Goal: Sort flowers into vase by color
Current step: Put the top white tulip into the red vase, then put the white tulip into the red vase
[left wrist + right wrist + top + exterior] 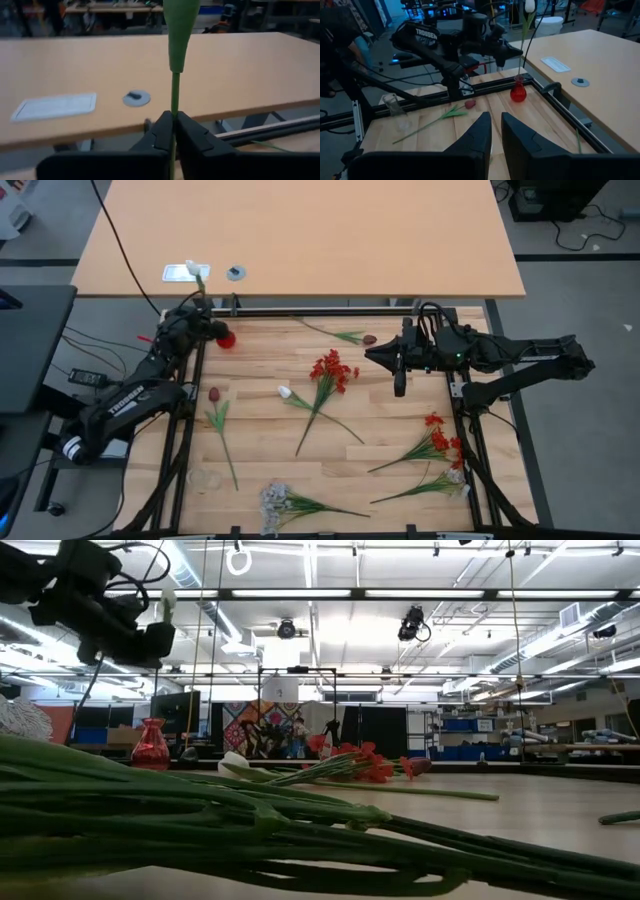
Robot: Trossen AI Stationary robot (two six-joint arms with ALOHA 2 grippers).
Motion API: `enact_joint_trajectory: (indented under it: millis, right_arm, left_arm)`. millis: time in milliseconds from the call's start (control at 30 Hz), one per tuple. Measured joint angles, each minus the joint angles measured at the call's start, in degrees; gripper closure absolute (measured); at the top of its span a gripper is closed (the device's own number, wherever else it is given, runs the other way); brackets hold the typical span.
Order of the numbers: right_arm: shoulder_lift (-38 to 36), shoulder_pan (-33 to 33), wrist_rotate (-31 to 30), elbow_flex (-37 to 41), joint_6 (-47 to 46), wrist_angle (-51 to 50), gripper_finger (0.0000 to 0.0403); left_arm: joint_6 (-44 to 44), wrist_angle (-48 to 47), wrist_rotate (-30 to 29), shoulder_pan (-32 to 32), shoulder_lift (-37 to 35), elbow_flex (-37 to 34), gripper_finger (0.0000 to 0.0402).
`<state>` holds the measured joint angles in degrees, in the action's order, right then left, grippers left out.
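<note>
I see the worktop (pixel 380 435) with its far-left corner crowded. My left arm reaches up along the left edge, the left gripper (pixel 200 308) raised above the red vase (pixel 226 337) in that corner, fingers (pixel 192 137) pinched tight on the stalk of a white flower (pixel 197 275); its stem runs down into the vase neck. The right gripper (pixel 399 370) hangs over the far-right part, fingers (pixel 519 134) narrowly parted, holding nothing. Open wood lies mid-worktop around the red flowers (pixel 330 372). More red stems (pixel 440 442) lie at the right edge, a maroon tulip (pixel 214 396) near the left edge, white blooms (pixel 275 500) at the near edge.
</note>
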<state>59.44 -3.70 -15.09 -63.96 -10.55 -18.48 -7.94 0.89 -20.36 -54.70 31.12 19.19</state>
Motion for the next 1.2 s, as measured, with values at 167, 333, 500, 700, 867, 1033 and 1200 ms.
enact_joint_trajectory:
  millis: [167, 333, 500, 700, 867, 1033, 1200]
  right_arm:
    - [0.00, 0.00, 0.00, 0.00, 0.00, 0.00, 0.0350]
    - [0.00, 0.00, 0.00, 0.00, -0.02, 0.00, 0.0350]
    - [0.00, 0.01, 0.00, 0.00, 0.00, -0.01, 0.0350]
    - [0.00, 0.00, 0.00, 0.00, 0.00, 0.00, 0.0350]
    - [0.00, 0.02, 0.00, 0.00, 0.00, 0.00, 0.0350]
    - [0.00, 0.00, 0.02, 0.00, 0.00, 0.00, 0.0350]
    - [0.00, 0.00, 0.02, 0.00, -0.01, 0.00, 0.0350]
  left_arm:
    - [-1.95, -3.01, -0.37, -2.30, 0.02, 0.67, 0.0312]
    - [-1.97, -9.43, -0.37, -3.10, 0.02, 4.75, 0.0233]
    - [-3.83, -26.18, 2.11, -3.10, 0.41, 12.65, 0.0179]
    - [-4.34, -44.30, 9.16, -2.62, 1.13, 21.77, 0.0160]
    - [1.68, -52.33, 15.53, -1.49, 0.98, 28.66, 0.0160]
    - [3.27, -56.86, 23.37, 0.47, 0.98, 34.34, 0.0173]
    - [3.08, -55.18, 34.99, 3.72, 0.52, 39.37, 0.0192]
